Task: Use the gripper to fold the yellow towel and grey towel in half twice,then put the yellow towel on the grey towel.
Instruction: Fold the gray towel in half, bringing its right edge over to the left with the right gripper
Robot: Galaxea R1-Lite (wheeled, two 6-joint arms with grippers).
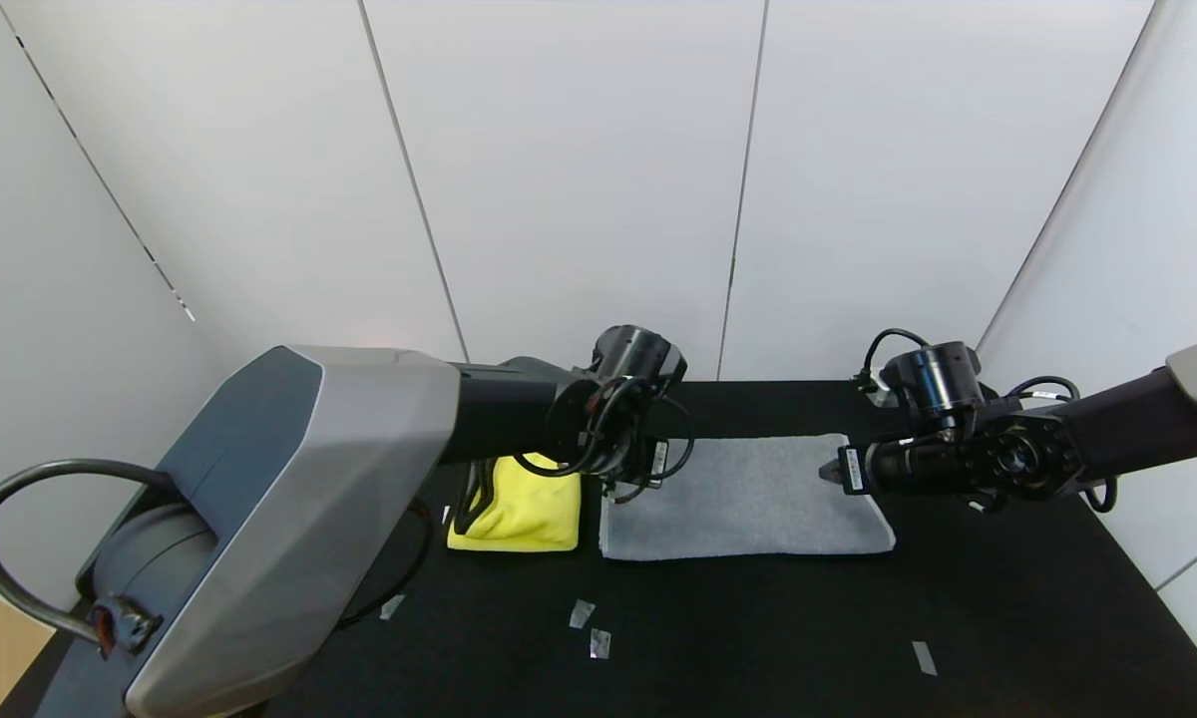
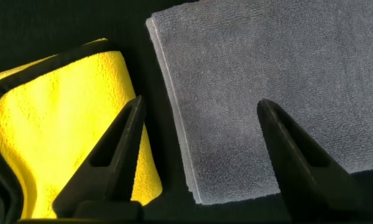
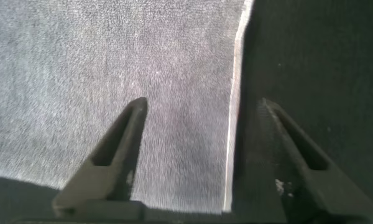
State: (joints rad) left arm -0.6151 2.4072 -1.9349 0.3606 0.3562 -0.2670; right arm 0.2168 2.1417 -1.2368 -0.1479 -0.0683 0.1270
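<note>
Black tabletop [image 1: 758,618]: grey towel [image 1: 748,499], yellow towel [image 1: 524,514]; no legible writing.

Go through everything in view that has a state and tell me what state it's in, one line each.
yellow towel: folded into a small thick bundle, lying on the table left of the grey one, apart from it.
grey towel: folded flat into a rectangle, lying free, nothing on top.
left gripper: open, over the grey towel's left edge, holding nothing.
right gripper: open, over the grey towel's right edge, holding nothing.

Folded yellow towel [image 1: 516,507] beside flat grey towel [image 1: 748,499].
</note>
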